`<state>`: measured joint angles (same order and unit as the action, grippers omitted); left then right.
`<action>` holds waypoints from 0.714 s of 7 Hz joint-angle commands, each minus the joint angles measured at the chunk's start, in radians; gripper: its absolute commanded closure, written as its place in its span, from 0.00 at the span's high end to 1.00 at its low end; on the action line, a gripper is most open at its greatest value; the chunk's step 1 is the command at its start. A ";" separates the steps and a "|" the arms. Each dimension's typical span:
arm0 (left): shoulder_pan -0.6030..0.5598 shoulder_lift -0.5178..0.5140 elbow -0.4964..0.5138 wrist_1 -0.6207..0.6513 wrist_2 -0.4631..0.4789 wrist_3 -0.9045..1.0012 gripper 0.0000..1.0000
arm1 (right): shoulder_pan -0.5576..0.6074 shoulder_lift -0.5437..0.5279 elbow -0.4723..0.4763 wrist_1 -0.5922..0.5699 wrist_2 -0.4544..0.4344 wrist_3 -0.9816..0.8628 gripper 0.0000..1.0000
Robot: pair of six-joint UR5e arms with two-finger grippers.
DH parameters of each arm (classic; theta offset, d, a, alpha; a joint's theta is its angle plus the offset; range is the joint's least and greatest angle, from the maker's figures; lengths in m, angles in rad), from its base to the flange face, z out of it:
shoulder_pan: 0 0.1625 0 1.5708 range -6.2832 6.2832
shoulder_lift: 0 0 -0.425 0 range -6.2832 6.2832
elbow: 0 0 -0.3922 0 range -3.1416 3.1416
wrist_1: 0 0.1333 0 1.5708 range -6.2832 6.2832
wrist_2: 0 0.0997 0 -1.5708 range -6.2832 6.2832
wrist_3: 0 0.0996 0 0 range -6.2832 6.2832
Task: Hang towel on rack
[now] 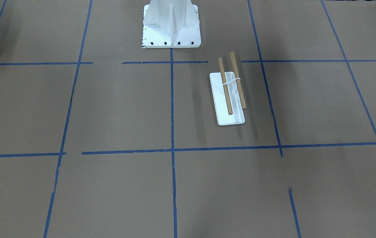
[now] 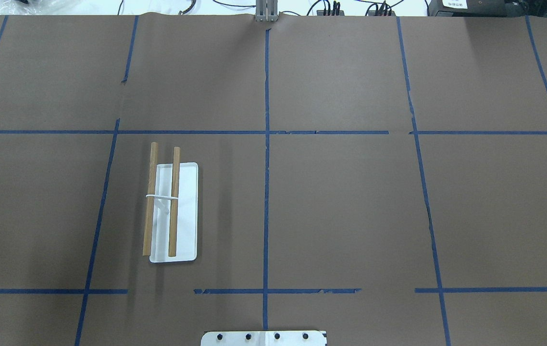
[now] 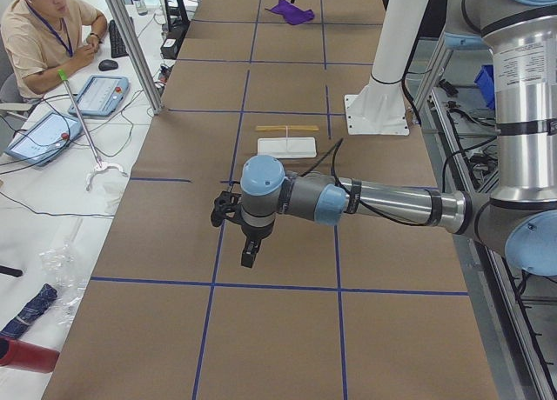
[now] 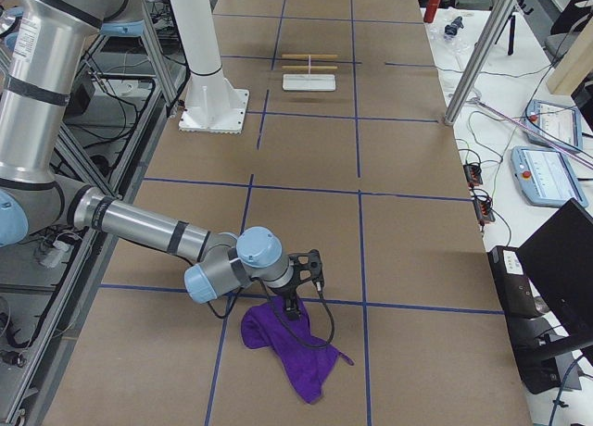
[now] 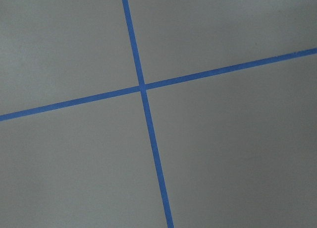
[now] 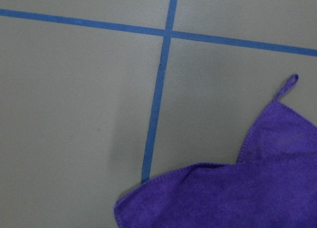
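The rack (image 1: 231,86) has two wooden dowels joined by a white bracket over a flat white base plate (image 2: 187,211). It stands bare on the robot's left half of the table and also shows in the side views (image 3: 287,129) (image 4: 309,57). The purple towel (image 4: 287,347) lies crumpled at the far right end of the table; its corner with a loop shows in the right wrist view (image 6: 237,188). My right gripper (image 4: 293,306) hangs just over the towel's edge. My left gripper (image 3: 249,256) hangs over bare paper at the left end. Both are open.
The white metal pedestal (image 1: 171,26) stands at the robot's edge of the table (image 2: 264,338). Blue tape lines mark a grid on the brown paper. Metal frame posts (image 3: 130,43) (image 4: 477,56) stand along the far edge. An operator (image 3: 43,35) sits by teach pendants there.
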<state>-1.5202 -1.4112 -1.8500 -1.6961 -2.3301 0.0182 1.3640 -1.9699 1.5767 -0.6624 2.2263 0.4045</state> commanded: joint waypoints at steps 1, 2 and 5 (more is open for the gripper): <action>0.000 0.000 0.000 -0.030 0.000 0.000 1.00 | -0.155 -0.081 -0.048 0.188 -0.129 0.295 0.83; 0.000 0.000 0.000 -0.031 0.000 0.000 1.00 | -0.180 -0.080 -0.137 0.283 -0.158 0.351 0.73; 0.000 0.000 0.000 -0.057 0.000 0.000 1.00 | -0.256 -0.079 -0.185 0.342 -0.191 0.430 0.62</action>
<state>-1.5197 -1.4113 -1.8500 -1.7475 -2.3301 0.0184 1.1426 -2.0488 1.4052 -0.3316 2.0474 0.8198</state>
